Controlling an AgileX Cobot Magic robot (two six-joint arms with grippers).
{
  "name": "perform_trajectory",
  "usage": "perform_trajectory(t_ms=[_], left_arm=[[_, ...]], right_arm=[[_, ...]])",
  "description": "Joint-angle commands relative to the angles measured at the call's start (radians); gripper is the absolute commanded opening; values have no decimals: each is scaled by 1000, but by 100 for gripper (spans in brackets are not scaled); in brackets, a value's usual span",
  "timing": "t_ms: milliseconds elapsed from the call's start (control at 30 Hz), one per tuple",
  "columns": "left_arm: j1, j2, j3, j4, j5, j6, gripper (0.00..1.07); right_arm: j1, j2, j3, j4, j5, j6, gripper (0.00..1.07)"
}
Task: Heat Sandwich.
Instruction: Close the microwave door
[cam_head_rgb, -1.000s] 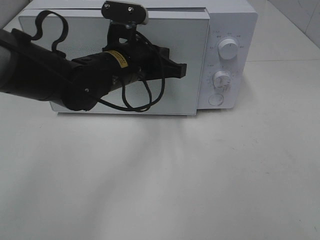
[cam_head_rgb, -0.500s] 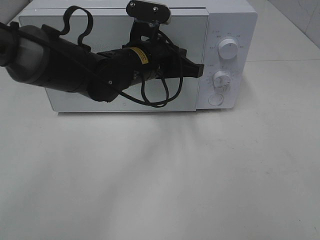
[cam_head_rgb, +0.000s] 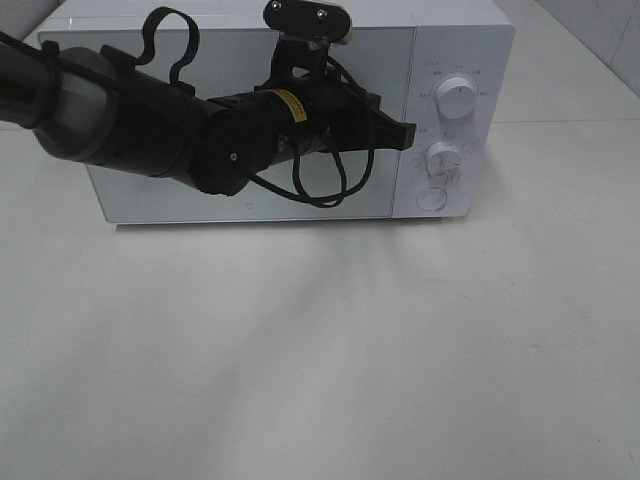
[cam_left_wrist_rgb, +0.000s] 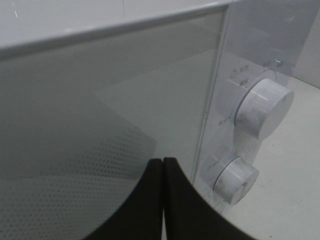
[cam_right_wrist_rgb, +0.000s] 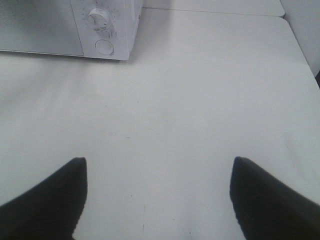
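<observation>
The white microwave stands at the back of the table with its glass door shut. The sandwich is hidden from every view. My left gripper is shut and holds nothing; its tips sit at the door's right edge, just left of the control panel. In the left wrist view the shut fingertips are right by the door's edge, with the upper knob and lower knob just beyond. My right gripper hangs open and empty over bare table, well away from the microwave.
The control panel carries an upper knob, a lower knob and a round button. The left arm and its cable cross in front of the door. White table stretches in front.
The left arm has moved a little to the right across the door, its tips moving from near the door's right edge to the edge itself. The door now sits flush with the body. The right gripper has not moved.
</observation>
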Motion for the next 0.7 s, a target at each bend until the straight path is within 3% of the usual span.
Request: perform_trajectory(t_ms=[33, 400, 700], left_arm=[[42, 3, -26, -77, -64, 0, 0], [30, -13, -22, -77, -22, 0, 0], [-8, -82, 112, -78, -43, -7, 0]], right_arm=[[-8, -26, 1, -2, -6, -10, 76], [-8, -26, 1, -2, -6, -10, 76], [-8, -26, 1, -2, -6, -10, 76]])
